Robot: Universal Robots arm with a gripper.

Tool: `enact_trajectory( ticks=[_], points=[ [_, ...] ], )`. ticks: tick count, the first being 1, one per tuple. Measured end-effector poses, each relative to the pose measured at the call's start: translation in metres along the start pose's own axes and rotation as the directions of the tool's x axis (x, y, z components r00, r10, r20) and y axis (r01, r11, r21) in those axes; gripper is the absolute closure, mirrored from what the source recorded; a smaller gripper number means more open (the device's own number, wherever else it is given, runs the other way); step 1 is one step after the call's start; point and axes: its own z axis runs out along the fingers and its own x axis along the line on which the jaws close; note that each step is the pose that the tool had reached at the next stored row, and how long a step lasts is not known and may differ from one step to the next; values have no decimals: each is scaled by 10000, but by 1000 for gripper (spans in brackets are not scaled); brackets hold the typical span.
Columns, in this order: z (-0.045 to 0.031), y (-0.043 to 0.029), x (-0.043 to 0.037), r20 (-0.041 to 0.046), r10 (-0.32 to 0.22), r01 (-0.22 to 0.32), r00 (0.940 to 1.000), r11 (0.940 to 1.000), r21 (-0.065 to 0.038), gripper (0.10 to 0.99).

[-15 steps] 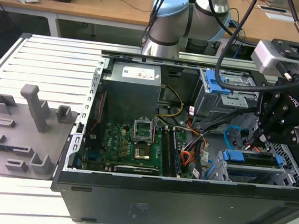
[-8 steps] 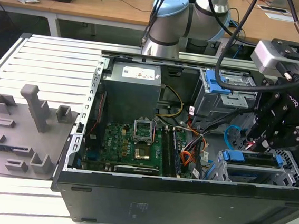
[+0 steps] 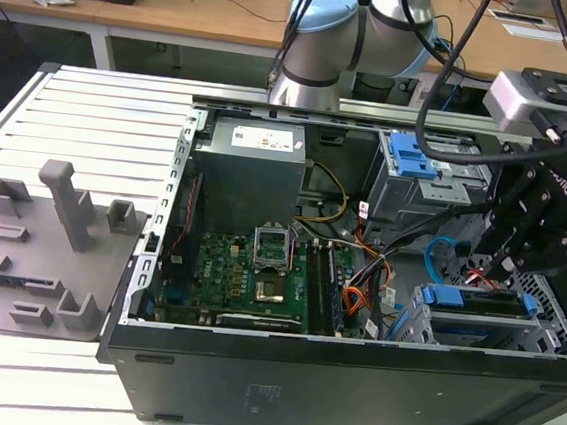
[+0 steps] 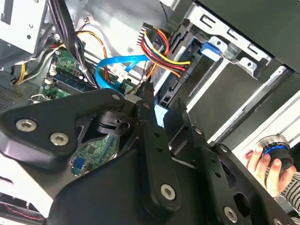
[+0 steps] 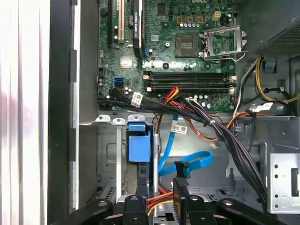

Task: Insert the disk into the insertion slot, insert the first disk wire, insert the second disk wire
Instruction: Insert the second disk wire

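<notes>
At the exterior view's right, inside the open computer case (image 3: 348, 379) on the slatted desk (image 3: 93, 104), the end effector (image 3: 505, 262) hangs just above the near corner where the drive cages stand. The disk (image 3: 476, 296) sits in the insertion slot (image 3: 423, 326), a low perforated metal cage, and its blue frame shows along the top. In the first wrist view the blue frame of the disk (image 5: 139, 147) lies between the walls of the insertion slot (image 5: 110, 154), and the end effector (image 5: 160, 180) is just beside its end. The two black fingers (image 5: 180, 187) stand apart with a clear gap, and nothing is clamped between them. A bundle of red, yellow and orange wires (image 5: 159, 197) runs through that gap, and a blue cable (image 5: 187, 161) loops close to one finger. Whether either is plugged into the disk cannot be told. In the second wrist view the end effector (image 4: 164, 101) points toward the cage, with the blue cable (image 4: 117, 65) and the coloured wires (image 4: 159, 47) close by, and a person's hand (image 4: 262, 161) rests on a round knob (image 4: 276, 150). The green circuit board (image 3: 248, 269) covers part of the case floor, and a grey tray (image 3: 39, 249) lies on the desk at the exterior view's left.
</notes>
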Motion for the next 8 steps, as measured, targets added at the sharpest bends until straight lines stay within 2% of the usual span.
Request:
enact_trajectory(
  ticks=[3, 5, 8],
  points=[
    [-1, -4, -88, 1, 0, 0, 10000, 10000, 0, 725],
    [-3, -5, -188, -1, 0, 0, 10000, 10000, -1, 725],
    [-4, -3, -241, -2, 0, 0, 10000, 10000, 0, 725]
  ],
)
